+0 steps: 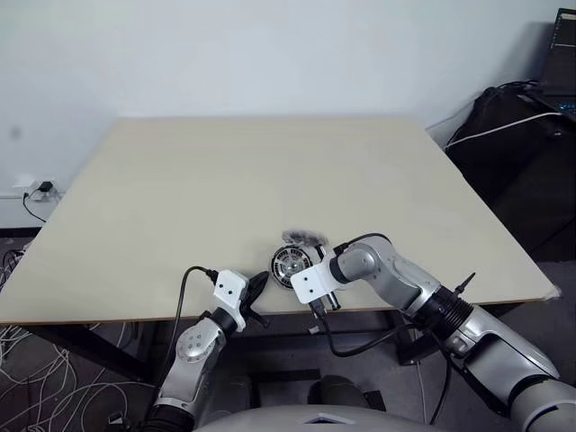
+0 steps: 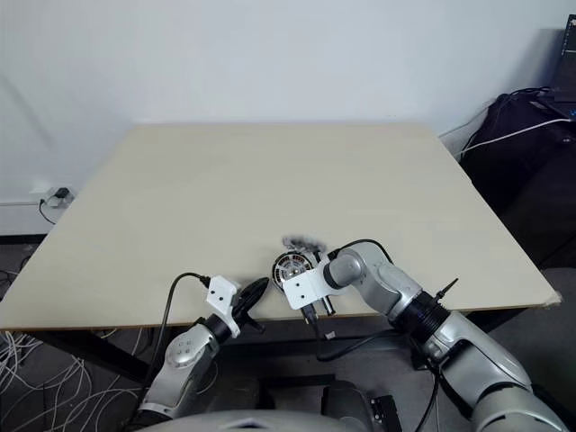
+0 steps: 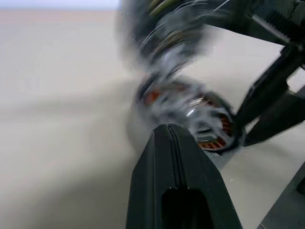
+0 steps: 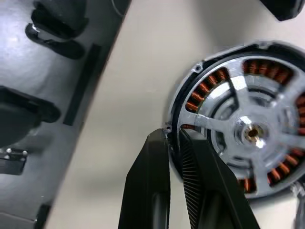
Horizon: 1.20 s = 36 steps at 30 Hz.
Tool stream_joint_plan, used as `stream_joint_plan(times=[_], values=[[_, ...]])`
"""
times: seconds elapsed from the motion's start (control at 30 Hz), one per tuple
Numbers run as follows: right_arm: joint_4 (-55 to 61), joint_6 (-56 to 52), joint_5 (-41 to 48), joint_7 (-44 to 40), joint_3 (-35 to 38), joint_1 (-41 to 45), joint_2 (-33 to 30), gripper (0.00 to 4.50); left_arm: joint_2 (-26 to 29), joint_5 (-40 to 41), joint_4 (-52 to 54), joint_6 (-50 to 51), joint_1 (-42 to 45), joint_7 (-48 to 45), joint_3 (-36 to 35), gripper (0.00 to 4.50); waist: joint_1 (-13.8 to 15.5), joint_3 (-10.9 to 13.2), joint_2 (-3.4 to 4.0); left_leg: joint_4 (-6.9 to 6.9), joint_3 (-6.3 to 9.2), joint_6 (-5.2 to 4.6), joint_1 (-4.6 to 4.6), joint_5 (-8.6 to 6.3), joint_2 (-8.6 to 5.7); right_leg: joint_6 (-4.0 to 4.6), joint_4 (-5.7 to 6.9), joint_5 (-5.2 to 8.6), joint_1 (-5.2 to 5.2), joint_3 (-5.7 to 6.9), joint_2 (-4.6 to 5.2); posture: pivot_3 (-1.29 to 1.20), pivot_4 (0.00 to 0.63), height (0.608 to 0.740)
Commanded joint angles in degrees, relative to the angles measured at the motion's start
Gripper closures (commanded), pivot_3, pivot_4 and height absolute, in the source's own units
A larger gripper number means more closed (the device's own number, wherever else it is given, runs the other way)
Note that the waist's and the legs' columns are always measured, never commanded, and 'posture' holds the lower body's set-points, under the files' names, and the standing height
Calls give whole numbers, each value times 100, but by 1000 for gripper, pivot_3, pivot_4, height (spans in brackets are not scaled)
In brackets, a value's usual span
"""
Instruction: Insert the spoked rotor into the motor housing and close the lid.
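Note:
The motor housing (image 1: 291, 262), round with copper windings behind a silver spoked face (image 4: 248, 133), lies near the table's front edge. My right gripper (image 4: 174, 138) reaches down from the right, shut on its rim; in the head view the gripper (image 1: 300, 273) sits at the housing's near right edge. My left gripper (image 1: 260, 284) is shut and empty, just left of the housing, its fingertips (image 3: 167, 131) pointing at the windings (image 3: 209, 129). A blurred silvery-grey piece (image 1: 303, 238) lies right behind the housing; I cannot tell whether it is the spoked rotor or the lid.
The beige table (image 1: 225, 180) stretches bare beyond the parts. Its front edge (image 1: 135, 315) runs just under both grippers. A black bag (image 1: 522, 153) with a white cable stands to the right of the table. Loose cables (image 1: 27, 360) lie on the floor at the left.

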<state>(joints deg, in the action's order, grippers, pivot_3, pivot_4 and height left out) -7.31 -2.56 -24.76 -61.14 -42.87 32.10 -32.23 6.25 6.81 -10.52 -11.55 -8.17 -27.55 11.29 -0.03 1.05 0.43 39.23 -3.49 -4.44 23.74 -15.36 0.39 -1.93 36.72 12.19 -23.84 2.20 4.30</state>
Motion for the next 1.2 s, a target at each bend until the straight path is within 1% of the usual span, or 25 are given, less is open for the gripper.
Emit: stream_joint_plan(times=[0.03, 0.13, 0.27, 0.33, 0.47, 0.63, 0.73, 0.9, 1.0, 1.2], values=[[82, 70, -39, 20, 211, 9, 10, 4391, -29, 7, 189, -40, 45, -9, 18, 4500, 10, 0, 0, 0, 0, 0, 0, 0, 0, 0, 0, 0, 0, 0, 0, 0, 0, 740], [133, -53, -52, 130, 309, -83, 56, 4391, -41, 18, 199, -13, 49, -8, 16, 4500, 22, 0, 0, 0, 0, 0, 0, 0, 0, 0, 1, 0, 0, 0, 1, 0, 0, 740], [485, -653, 172, 339, 739, -350, 325, 4391, -49, 24, 211, 26, 54, -1, 16, 4500, 20, -1, -1, 0, 2, 0, -2, 0, 1, 0, 4, 0, 0, -1, 1, 0, 0, 740], [791, -1339, 352, 444, 1072, -531, 575, 4391, -53, 24, 218, 43, 56, 2, 16, 4500, 10, 0, 0, 0, 2, 1, -1, 0, 2, 1, 8, 0, -3, -2, 1, 0, 0, 740], [1569, -3136, 699, 568, 1685, -911, 1058, 4391, -71, 35, 230, 87, 57, 7, 9, 4500, 34, 0, 2, -3, 4, 2, 8, 0, 4, 7, 10, 2, -14, -3, 4, 0, 0, 740], [2457, -4736, 1080, 691, 2009, -1171, 1263, 4391, -94, 51, 227, 137, 69, -8, 22, 4500, 115, 0, 3, -5, 6, 3, 22, 0, -5, 11, 5, 4, -22, -8, 20, 0, 0, 740], [2932, -5717, 1390, 793, 2189, -1272, 1325, 4391, -93, 59, 225, 164, 75, -24, 30, 4500, 114, -1, 3, -5, 6, 3, 36, -1, -7, 11, 5, 4, -35, -10, 25, 0, 0, 740], [3370, -7104, 1986, 1155, 2557, -1315, 1569, 4391, -90, 84, 227, 215, 74, -37, 31, 4500, 105, -5, 9, -4, 8, 4, 72, 0, -7, 12, 10, 3, -75, -6, 24, 0, 0, 740], [3415, -7369, 2254, 1419, 2614, -1301, 1652, 4391, -102, 89, 226, 248, 75, -38, 43, 4500, 90, -6, 11, -5, 9, 4, 77, 1, -6, 13, 10, 3, -78, -5, 23, 0, 0, 740], [3163, -7296, 2611, 1964, 2511, -1209, 1754, 4391, -93, 92, 325, 329, 67, -17, 63, 4500, 78, -6, 11, -3, 8, 4, 79, 1, -9, 12, 8, 4, -77, -4, 24, 0, 0, 740]])
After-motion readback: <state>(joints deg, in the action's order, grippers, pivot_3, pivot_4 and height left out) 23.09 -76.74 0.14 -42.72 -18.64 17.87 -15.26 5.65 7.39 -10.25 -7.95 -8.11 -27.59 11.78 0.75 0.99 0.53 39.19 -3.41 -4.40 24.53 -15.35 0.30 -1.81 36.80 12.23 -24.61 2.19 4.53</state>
